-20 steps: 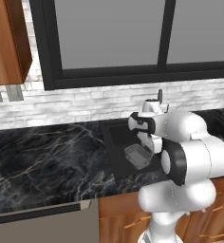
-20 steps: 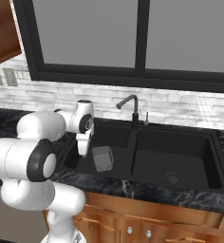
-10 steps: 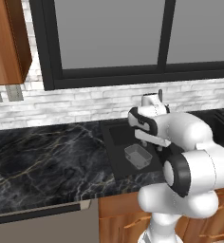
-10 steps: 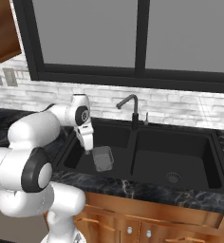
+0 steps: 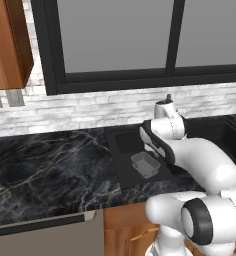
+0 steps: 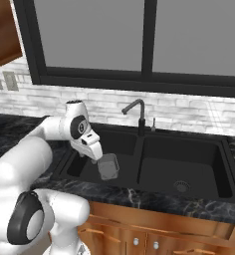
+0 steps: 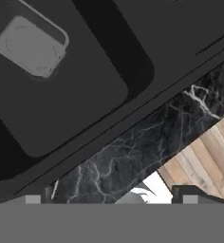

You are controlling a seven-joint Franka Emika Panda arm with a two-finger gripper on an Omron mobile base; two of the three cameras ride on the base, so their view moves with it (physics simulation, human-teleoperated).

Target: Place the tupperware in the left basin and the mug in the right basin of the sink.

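Left base view: the tupperware (image 5: 145,164) is lying on the floor of the left basin (image 5: 124,142), free of the robot. Compared with one second ago, the hand is no longer hanging directly over the container; the wrist has swung up and to the right, and the arm is now arching across the right part of the sink (image 5: 116,165). This is indicating that the release is complete and the arm is withdrawing.

Right base view: the tupperware (image 6: 108,166) is sitting in the left basin (image 6: 78,165), near the divider and toward the front wall. The gripper (image 6: 96,156) is just beside the container at its upper left, and no contact is visible between them. Over the last second the hand has been rising and turning away from the container. The right basin (image 6: 189,160) is holding nothing but its round drain (image 6: 180,186). The faucet (image 6: 135,115) is standing behind the divider.

Hand view: the camera is looking down across the front rim of the sink. The tupperware (image 7: 30,46) is appearing at the upper left, well apart from the fingers (image 7: 186,195), whose tips are standing wide open at the bottom edge with nothing between them. The marbled surface (image 7: 147,147) and wooden floor are running diagonally below.

Judgement: the first half of the task is reading as done. The mug is remaining to be fetched for the right basin.
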